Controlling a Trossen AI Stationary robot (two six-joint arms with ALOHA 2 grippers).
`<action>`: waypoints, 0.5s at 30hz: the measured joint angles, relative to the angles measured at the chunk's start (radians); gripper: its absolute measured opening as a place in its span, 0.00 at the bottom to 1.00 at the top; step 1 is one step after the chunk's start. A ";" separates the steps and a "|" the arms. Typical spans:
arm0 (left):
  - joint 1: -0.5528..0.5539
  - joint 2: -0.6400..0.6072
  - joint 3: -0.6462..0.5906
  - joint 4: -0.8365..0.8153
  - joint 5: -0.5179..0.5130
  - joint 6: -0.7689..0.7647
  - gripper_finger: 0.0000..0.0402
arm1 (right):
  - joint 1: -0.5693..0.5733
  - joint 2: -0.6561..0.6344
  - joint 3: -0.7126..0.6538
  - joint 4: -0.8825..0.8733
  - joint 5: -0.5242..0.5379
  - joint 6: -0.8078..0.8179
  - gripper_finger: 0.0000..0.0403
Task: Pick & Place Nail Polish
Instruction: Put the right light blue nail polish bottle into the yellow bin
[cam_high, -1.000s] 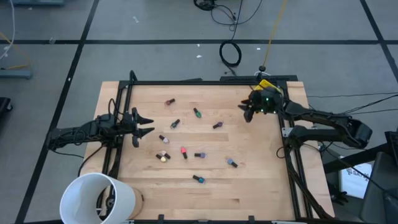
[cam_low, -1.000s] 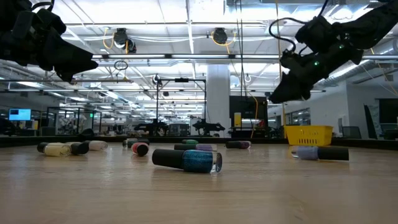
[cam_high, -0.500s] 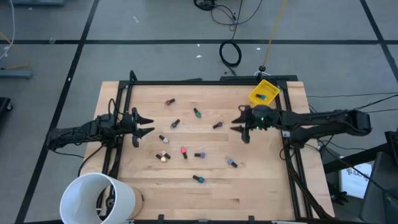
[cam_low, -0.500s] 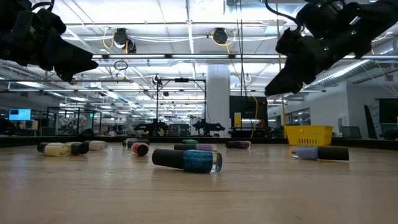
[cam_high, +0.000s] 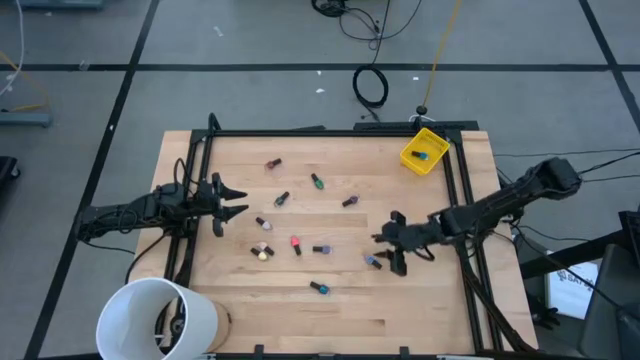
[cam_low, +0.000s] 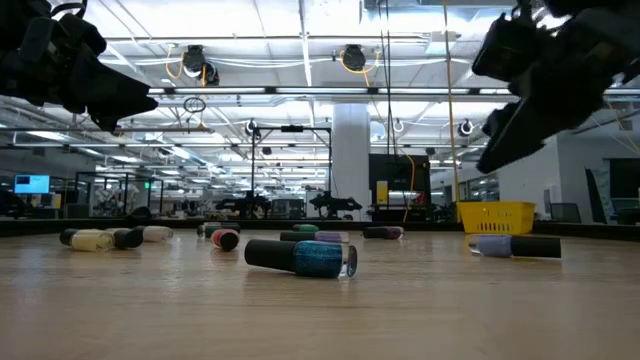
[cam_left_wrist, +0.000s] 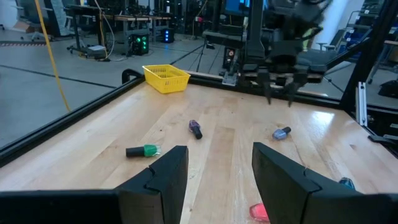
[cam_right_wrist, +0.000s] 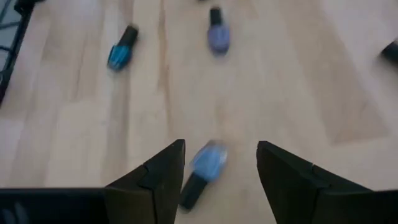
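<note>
Several tiny nail polish bottles lie on their sides on the wooden table. My right gripper is open and hovers over a pale blue bottle at the near right. In the right wrist view that bottle shows between the fingers of my right gripper, which do not touch it. My left gripper is open and empty at the table's left side, above the wood. A blue bottle lies in the yellow bin at the far right.
A large white bucket stands off the table's near left corner. A black frame rail runs along the table's edges. Other bottles lie at the middle: red, green, teal. Bare wood lies along the near edge.
My right gripper has swung from beside the yellow bin at the far right toward the table's near edge and now stands over the pale blue bottle. Its fingers have stayed open. No bottle has moved.
</note>
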 joint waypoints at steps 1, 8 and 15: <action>0.000 0.000 0.000 0.001 0.000 0.000 0.44 | 0.023 0.016 0.020 -0.041 0.014 0.030 0.48; 0.000 0.000 0.000 0.002 0.000 0.000 0.44 | 0.111 0.164 0.114 -0.160 0.021 0.176 0.48; 0.000 0.000 0.000 0.003 0.000 0.000 0.44 | 0.145 0.268 0.129 -0.158 0.092 0.244 0.43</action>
